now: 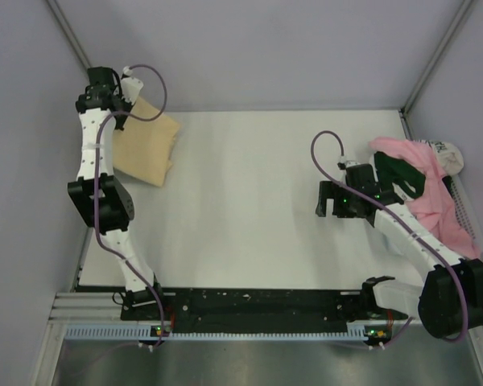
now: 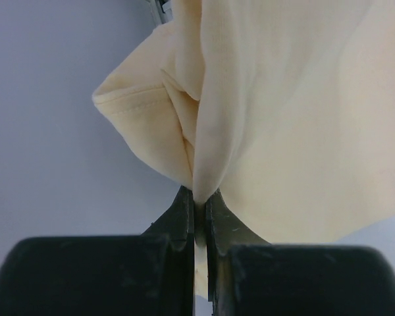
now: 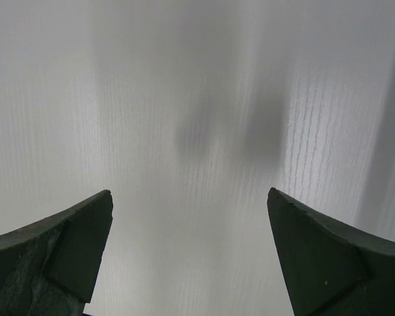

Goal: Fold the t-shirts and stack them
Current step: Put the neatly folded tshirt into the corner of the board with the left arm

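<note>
Wears white shells between black joints. Trails a purple cable along each arm. Ends in dark wedge-shaped tool fingers.

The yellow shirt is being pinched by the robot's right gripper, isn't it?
Not quite: the left gripper pinches the pale yellow t-shirt, its jaws shut on a fold, as the left wrist view shows. The right gripper is open and holds nothing.

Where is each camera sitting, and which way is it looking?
Top external: high above and behind the robot, looking down at the table; both arms show.
Left wrist: on the left arm, looking along the left gripper, shut on the pale yellow shirt.
Right wrist: on the right arm, looking down past the open right gripper at the table.
Shared: top and left wrist both show the pale yellow shirt.
</note>
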{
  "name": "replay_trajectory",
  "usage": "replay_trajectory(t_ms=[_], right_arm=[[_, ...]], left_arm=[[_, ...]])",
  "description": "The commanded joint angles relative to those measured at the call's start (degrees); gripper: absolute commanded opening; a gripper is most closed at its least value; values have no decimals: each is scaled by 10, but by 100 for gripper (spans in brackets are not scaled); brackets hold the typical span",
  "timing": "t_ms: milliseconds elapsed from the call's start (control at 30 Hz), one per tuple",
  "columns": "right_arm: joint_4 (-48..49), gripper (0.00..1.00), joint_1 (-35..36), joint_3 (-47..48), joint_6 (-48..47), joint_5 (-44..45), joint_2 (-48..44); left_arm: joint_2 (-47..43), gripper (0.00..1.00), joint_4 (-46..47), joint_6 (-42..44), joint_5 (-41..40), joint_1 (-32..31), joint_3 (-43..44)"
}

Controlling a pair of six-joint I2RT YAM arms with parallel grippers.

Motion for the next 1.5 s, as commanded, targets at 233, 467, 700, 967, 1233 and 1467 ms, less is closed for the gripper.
replay_trajectory(t_ms=[233,467,700,967,1233,1467], right_arm=[[-2,99,-3,8,-8,7,3],[-5,99,-3,5,-8,5,-4],[-5,99,-4,8,-10,2,-2],[2,99,-3,2,-9,3,-20],[36,99,-3,-26,-5,23,-62],[67,99,-3,-60,-4,62,-109]], left_arm=[[125,58,109,-45,-84,64,79],[93,92,143,-69,-108,92,5],[-95,99,155,-61,41,59,-211],[-300,99,165,-75,231,-25,-491],[-441,99,339,-112,339,-85,-767],[-475,99,477,-175,316,-85,-891]])
